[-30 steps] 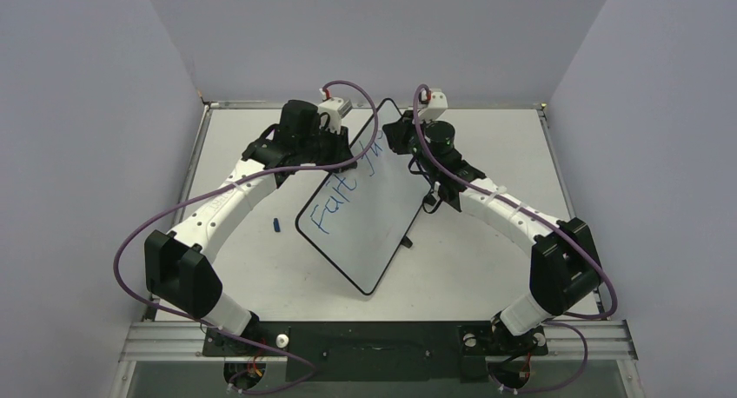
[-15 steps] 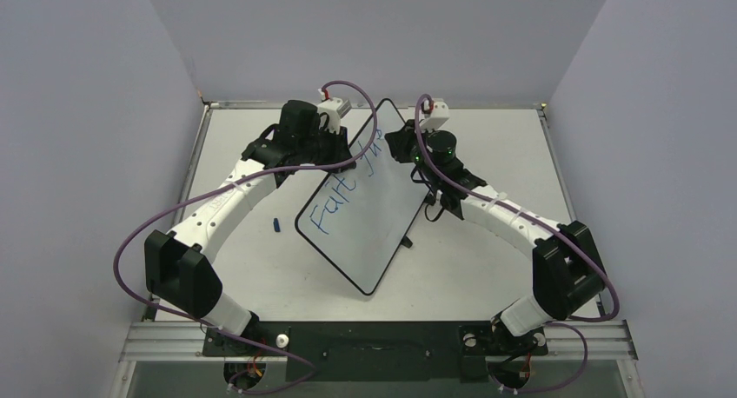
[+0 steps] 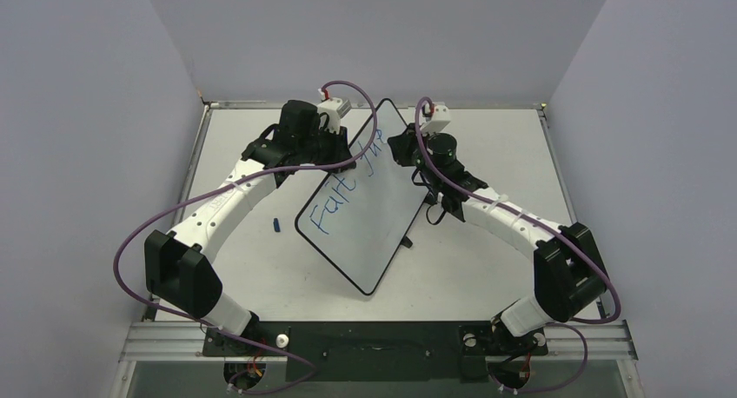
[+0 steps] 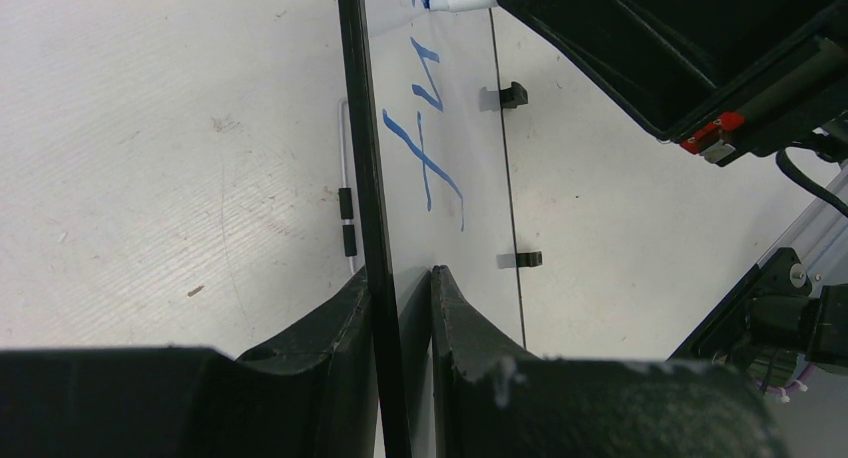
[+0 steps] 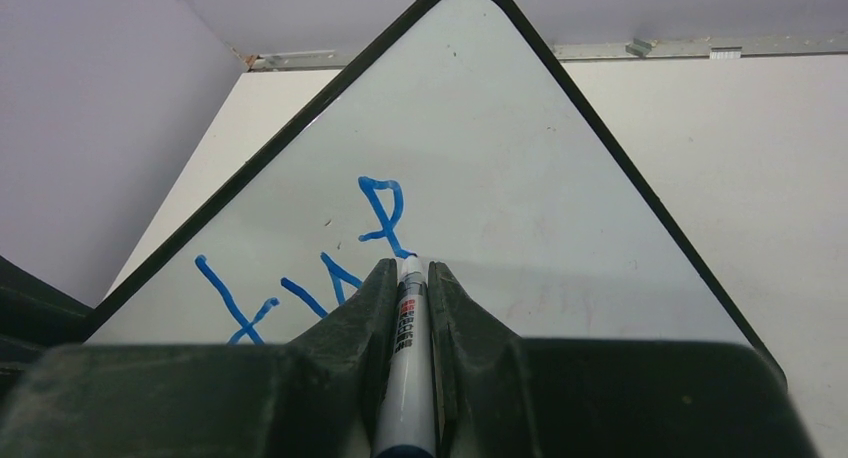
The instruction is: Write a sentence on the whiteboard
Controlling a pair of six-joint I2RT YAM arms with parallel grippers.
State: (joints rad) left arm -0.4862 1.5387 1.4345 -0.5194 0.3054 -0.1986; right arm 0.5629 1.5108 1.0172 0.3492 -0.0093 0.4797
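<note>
The whiteboard stands tilted on the table, its black-framed left edge clamped between the fingers of my left gripper, which is shut on it. My right gripper is shut on a white marker with its blue tip touching the board. The sentence shows as blue letters, "Fait" at the start of the line. The same line goes on with "fu" and one more letter right at the tip. In the top view my right gripper sits at the board's far corner.
A small blue marker cap lies on the table left of the board. Two black tabs stick out from the board's right edge. A thin wire stand shows behind the board. Grey walls enclose the table.
My right arm has shifted slightly rightward and nearer along the board with the marker. The left arm and the board have not moved.
</note>
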